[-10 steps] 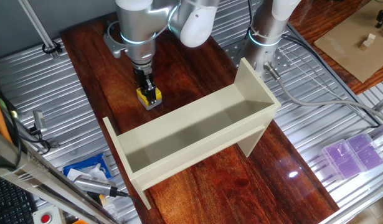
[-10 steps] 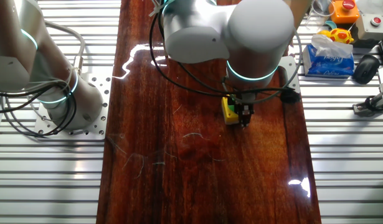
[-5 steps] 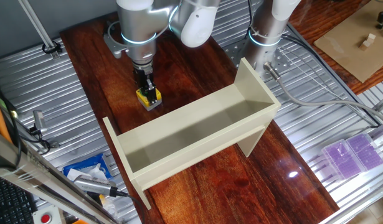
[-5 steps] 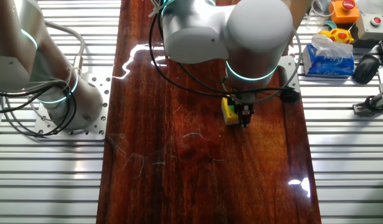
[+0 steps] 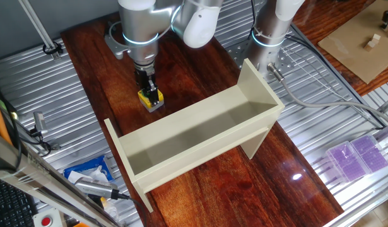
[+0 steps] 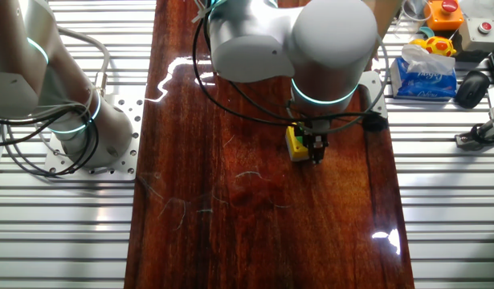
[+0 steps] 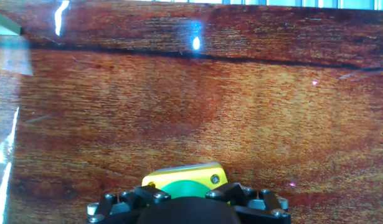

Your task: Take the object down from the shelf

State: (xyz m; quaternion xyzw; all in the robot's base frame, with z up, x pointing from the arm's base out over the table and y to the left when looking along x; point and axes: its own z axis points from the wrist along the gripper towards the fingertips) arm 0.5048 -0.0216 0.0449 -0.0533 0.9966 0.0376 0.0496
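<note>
The object, a yellow box with a green dome button (image 5: 152, 100), rests on the dark wooden table, behind the shelf and off it. The beige shelf (image 5: 200, 135) stands in the middle of the table with its trough empty. My gripper (image 5: 149, 92) points straight down onto the box, its black fingers on either side of it. The other fixed view shows the box (image 6: 294, 143) partly under my gripper (image 6: 314, 149). In the hand view the yellow top and green button (image 7: 182, 182) sit between the fingers at the bottom edge, where my gripper (image 7: 186, 198) is open around them.
A second arm's base (image 5: 268, 39) stands behind the shelf's right end; it also shows in the other fixed view (image 6: 78, 120). A tissue pack (image 6: 423, 71) and a red stop button (image 6: 448, 10) lie off the wood. Purple boxes (image 5: 358, 154) sit at the right.
</note>
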